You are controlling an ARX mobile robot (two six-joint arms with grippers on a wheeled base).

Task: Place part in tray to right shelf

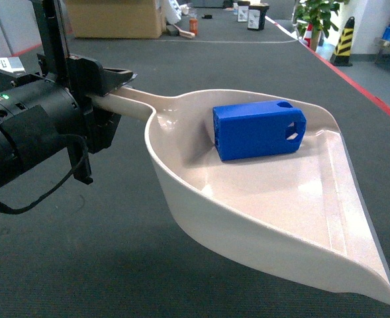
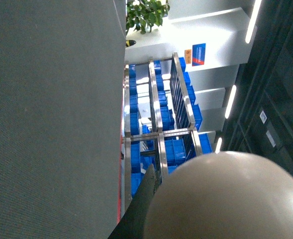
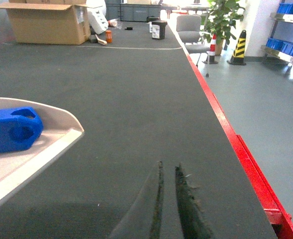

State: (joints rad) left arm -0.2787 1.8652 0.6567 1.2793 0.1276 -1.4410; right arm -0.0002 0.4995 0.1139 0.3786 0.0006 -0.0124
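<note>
Part (image 1: 257,130) is seen lying inside the tray (image 1: 201,199), carried aloft by its handle, gripped in the left pincer (image 1: 110,89) at nine o'clock. Right pincer (image 3: 168,199) is nearly closed, empty. Transport toward the right shelf (image 2: 158,132) is judged next.

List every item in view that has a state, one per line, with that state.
Small bright-blue hollow plastic block: lying on its side inside the scoop, not gripped.
Cream glossy plastic dustpan-shaped scoop: held off the dark table top by its handle, lip tilted away from the gripper.
Left gripper: shut on the scoop's handle.
Right gripper: fingers nearly together, holding nothing.
Brown cardboard box: flaps open.
</note>
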